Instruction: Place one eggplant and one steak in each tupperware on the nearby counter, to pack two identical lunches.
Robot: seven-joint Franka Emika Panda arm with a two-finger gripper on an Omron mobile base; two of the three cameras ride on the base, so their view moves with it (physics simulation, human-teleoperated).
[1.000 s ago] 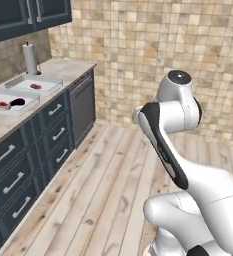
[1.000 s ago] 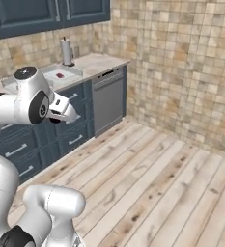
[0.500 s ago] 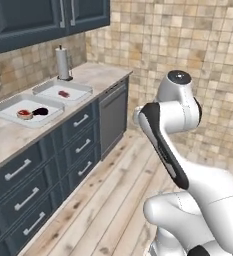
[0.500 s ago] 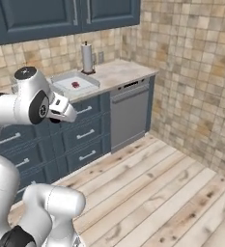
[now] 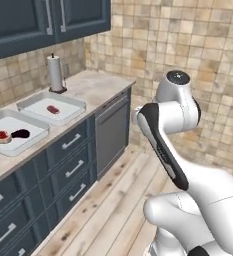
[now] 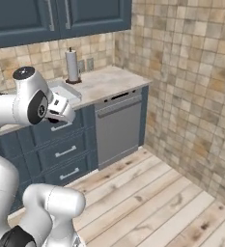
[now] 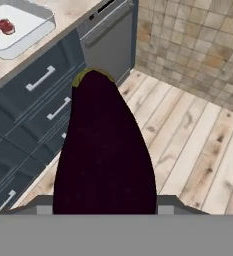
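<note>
base swung toward counter (image 5: 95, 85); fingers grip eggplant (image 7: 105, 155).

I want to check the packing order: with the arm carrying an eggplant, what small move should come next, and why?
Probably carry the held eggplant toward the far tupperware beside the paper towel roll and lower it in. That one holds only a steak, while the near tupperware already has a steak and an eggplant.

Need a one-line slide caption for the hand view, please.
Gripper carries an eggplant above wood floor, toward the tupperware holding one steak.
</note>
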